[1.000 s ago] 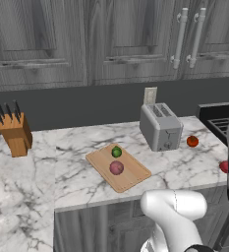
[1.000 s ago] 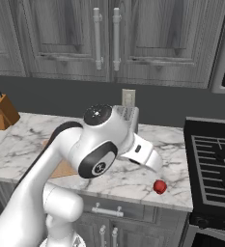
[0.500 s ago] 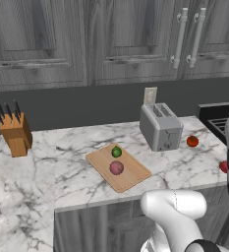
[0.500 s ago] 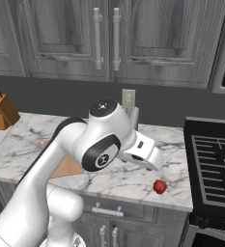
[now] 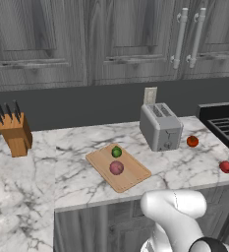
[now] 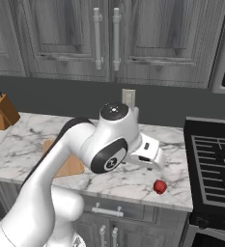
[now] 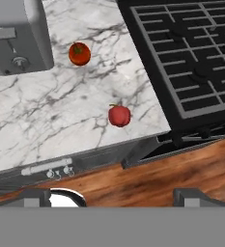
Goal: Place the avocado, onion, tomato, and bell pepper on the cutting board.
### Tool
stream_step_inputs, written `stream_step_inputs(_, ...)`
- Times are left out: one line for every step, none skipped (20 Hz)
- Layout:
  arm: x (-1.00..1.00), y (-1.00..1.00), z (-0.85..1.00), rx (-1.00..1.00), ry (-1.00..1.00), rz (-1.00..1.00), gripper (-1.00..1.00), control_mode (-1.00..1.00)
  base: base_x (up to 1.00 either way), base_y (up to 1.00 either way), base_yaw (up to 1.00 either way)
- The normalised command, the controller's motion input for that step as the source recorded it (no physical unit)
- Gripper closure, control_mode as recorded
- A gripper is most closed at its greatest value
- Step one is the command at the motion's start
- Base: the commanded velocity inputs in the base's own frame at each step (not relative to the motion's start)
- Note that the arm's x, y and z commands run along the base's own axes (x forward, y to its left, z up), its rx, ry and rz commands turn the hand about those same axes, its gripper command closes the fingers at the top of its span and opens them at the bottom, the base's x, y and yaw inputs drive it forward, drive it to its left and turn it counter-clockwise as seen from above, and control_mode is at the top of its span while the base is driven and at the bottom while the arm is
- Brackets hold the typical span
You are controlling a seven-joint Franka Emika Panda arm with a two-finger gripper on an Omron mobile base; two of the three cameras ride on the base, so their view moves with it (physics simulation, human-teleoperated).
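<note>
The tan cutting board [image 5: 130, 178] lies on the marble counter left of the toaster. On it rest the green avocado [image 5: 116, 152] and, just in front of it, the purple onion [image 5: 116, 168]. An orange-red tomato [image 5: 192, 141] [image 7: 79, 53] sits on the counter right of the toaster. The red bell pepper [image 5: 226, 167] [image 6: 159, 186] [image 7: 119, 116] lies near the counter's front edge, close to the stove. My gripper [image 7: 112, 197] hangs open and empty, high above the counter's front edge, with the bell pepper ahead of it. My own arm hides part of the board in the right base view.
A silver toaster [image 5: 160, 127] stands between the board and the tomato. The black stove [image 6: 215, 169] borders the counter on the right. A wooden knife block [image 5: 15, 134] stands far left. Drawer handles [image 7: 46, 167] line the cabinet front below the counter.
My arm has swung to the right, toward the stove end of the counter, with the jaws staying open. The produce and the board have not moved.
</note>
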Motion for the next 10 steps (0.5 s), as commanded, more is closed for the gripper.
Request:
stream_step_inputs(0.39, 0.00, -0.18, 0.00, 0.05, 0.03, -1.00, -1.00, 0.00, 0.00, 0.00)
stream_step_inputs(0.39, 0.00, -0.20, 0.00, 0.07, 0.02, -1.00, -1.00, 0.00, 0.00, 0.00)
stream_step_inputs(0.41, 0.00, -0.23, 0.00, 0.08, 0.02, -1.00, -1.00, 0.00, 0.00, 0.00)
stream_step_inputs(0.38, 0.00, -0.28, 0.00, 0.09, 0.02, -1.00, -1.00, 0.00, 0.00, 0.00)
stream_step_inputs(0.40, 0.00, -0.29, 0.00, 0.10, 0.02, -1.00, -1.00, 0.00, 0.00, 0.00)
stream_step_inputs(0.39, 0.00, -0.31, 0.00, 0.11, 0.01, -1.00, -1.00, 0.00, 0.00, 0.00)
stream_step_inputs(0.39, 0.00, -0.32, 0.00, 0.11, 0.01, -1.00, -1.00, 0.00, 0.00, 0.00)
stream_step_inputs(0.31, 0.00, -0.32, 0.00, 0.10, 0.01, -1.00, -1.00, 0.00, 0.00, 0.00)
stream_step_inputs(0.26, 0.00, -0.35, 0.00, 0.11, 0.01, -1.00, -1.00, 0.00, 0.00, 0.00)
stream_step_inputs(0.22, -0.01, -0.38, 0.00, 0.10, 0.00, -1.00, -1.00, 0.00, 0.00, 0.00)
